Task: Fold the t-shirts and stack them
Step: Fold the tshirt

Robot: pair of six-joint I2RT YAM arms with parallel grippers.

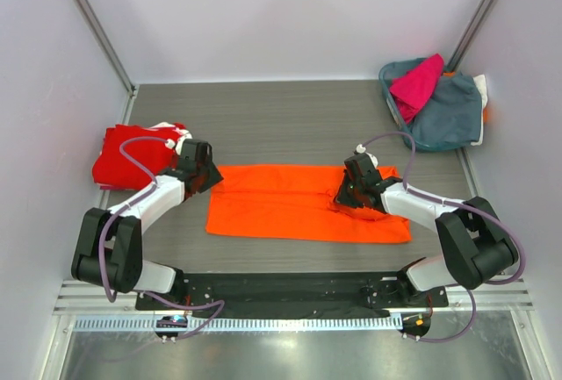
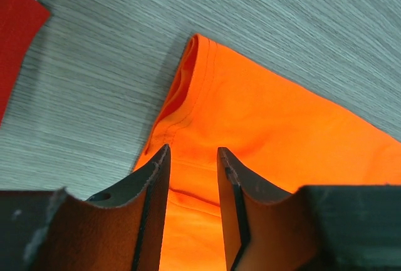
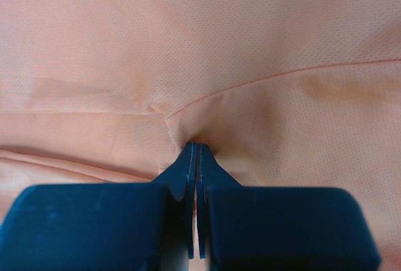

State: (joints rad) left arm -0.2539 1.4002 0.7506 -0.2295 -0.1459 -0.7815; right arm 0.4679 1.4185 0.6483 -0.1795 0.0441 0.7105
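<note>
My right fingers (image 3: 187,177) pinch a pucker of the bright orange fabric t-shirt (image 1: 307,203) lying flat on the grey wood-grain worktop (image 1: 281,125), while my left fingers (image 2: 150,189) hang spread over its left end, seemingly ready to grip for a fold.

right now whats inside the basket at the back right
A magenta t-shirt lies on top of a grey-blue cloth that spills over the basket. Some white and orange cloth shows at the edges.

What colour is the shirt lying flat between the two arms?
The orange t-shirt is bright and plain, with no pattern; the top view shows it best.
</note>
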